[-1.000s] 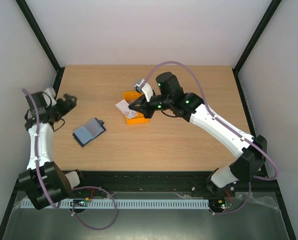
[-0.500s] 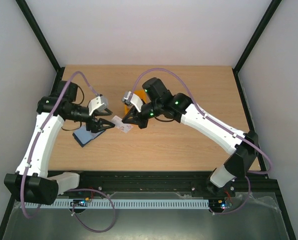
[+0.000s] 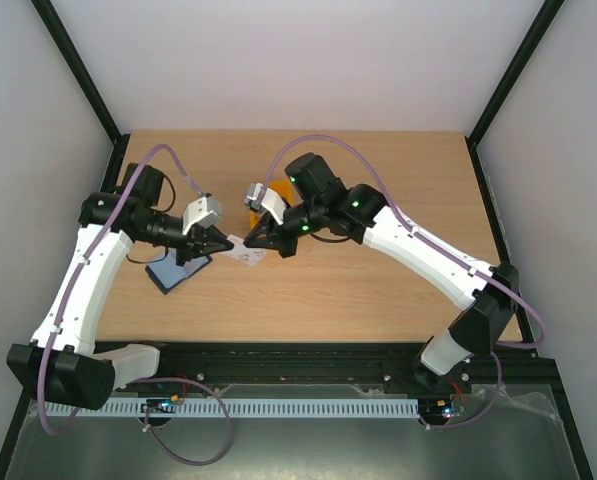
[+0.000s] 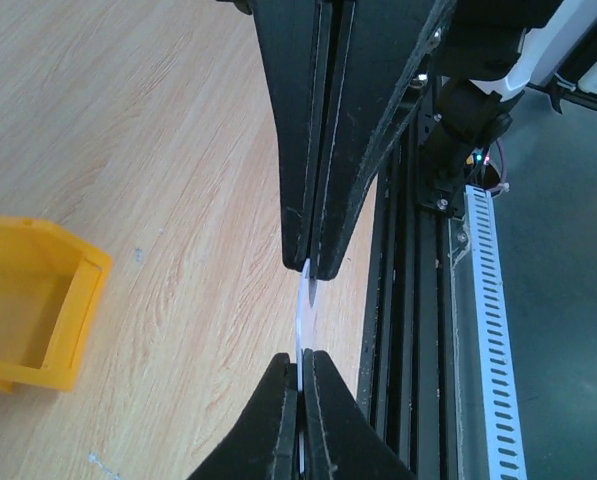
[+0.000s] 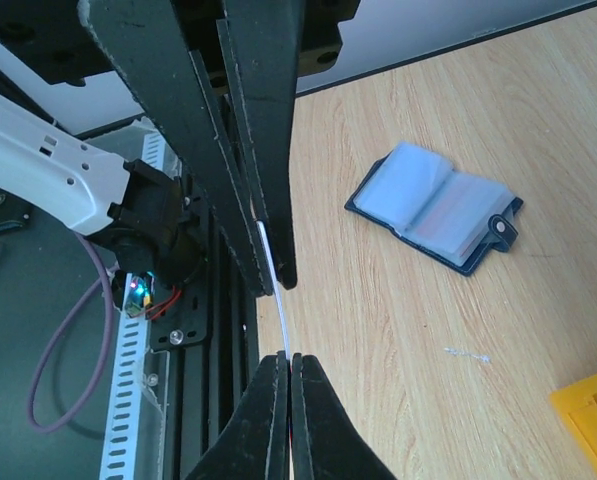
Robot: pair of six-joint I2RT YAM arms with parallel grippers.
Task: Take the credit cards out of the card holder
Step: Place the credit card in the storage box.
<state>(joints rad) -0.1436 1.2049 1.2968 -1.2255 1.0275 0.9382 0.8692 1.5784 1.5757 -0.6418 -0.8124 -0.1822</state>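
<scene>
One white credit card [image 3: 241, 250] hangs above the table between both grippers. My left gripper [image 3: 227, 244] is shut on its left edge and my right gripper [image 3: 251, 243] is shut on its right edge. The left wrist view shows the card [image 4: 303, 310] edge-on, running from my left gripper [image 4: 300, 362] up to the right arm's fingers [image 4: 328, 240]. In the right wrist view the card [image 5: 276, 300] bends slightly between my right gripper [image 5: 287, 362] and the left arm's fingers [image 5: 268, 200]. The navy card holder [image 5: 436, 207] lies open on the table, partly under the left gripper [image 3: 175, 272].
An orange bin [image 4: 26, 312] stands on the wood behind the right wrist, its corner showing in the right wrist view [image 5: 590, 420]. The black rail [image 4: 403, 300] along the table's near edge lies well away from the grippers. Dark frame posts border the table.
The left arm has swung in from the table's left edge and shut on the card. The right gripper has carried that card left, away from the bin.
</scene>
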